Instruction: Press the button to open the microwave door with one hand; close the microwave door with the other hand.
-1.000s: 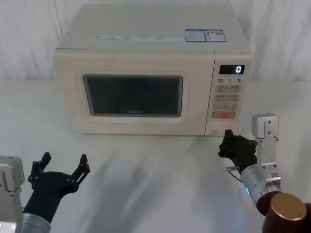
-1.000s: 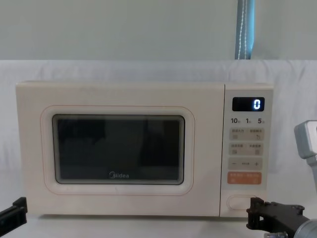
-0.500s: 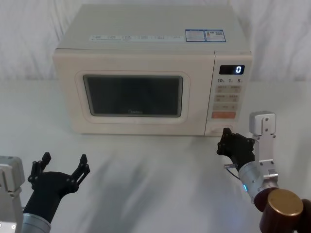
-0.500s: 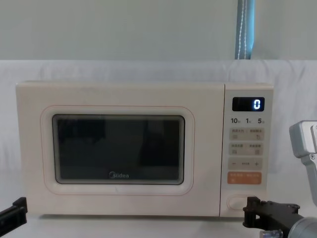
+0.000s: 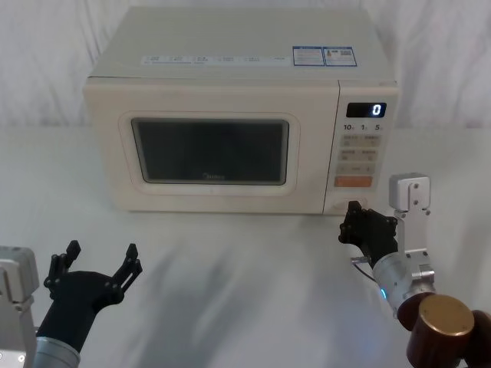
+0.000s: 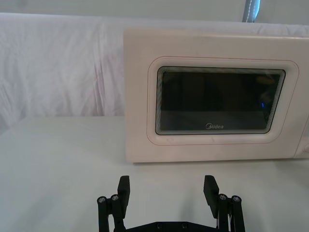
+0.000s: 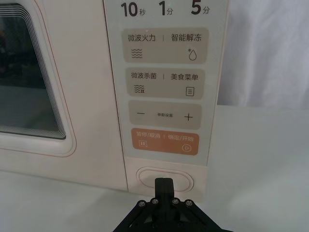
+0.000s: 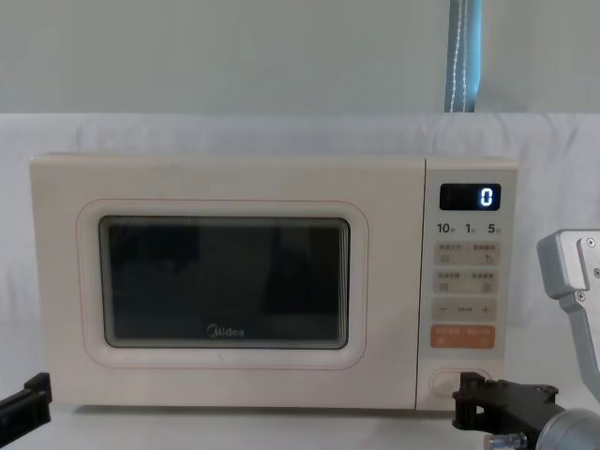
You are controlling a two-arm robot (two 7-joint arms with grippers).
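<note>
Microwave: the microwave (image 5: 230, 115) stands at the back of the white worktop (image 5: 245, 276), facing the robot, its small display reading "0".
Door: the microwave door (image 8: 225, 281) lies flush with the front (no gap shows along its edge), so it looks latched and the first step is not yet done.
Button: the button (image 7: 165, 180) is the wide cream pill at the foot of the keypad strip, directly under the orange key (image 7: 165, 141); its long axis runs sideways, parallel to the worktop.
Right end effector: the right end effector (image 7: 165, 182) is clenched, fingers pressed together into one narrow tip, holding nothing; in the right wrist view that tip sits centred on the pill, at or just short of its face, and contact cannot be told.
Key relation: the button lies straight ahead of the right tip, so the press looks like a short push forward with no sideways correction.
Left end effector: the left end effector (image 5: 93, 268) hangs released, fingers spread wide, low over the worktop in front of the door's left half, well apart from it.
Nearer arm: the right, by far.
</note>
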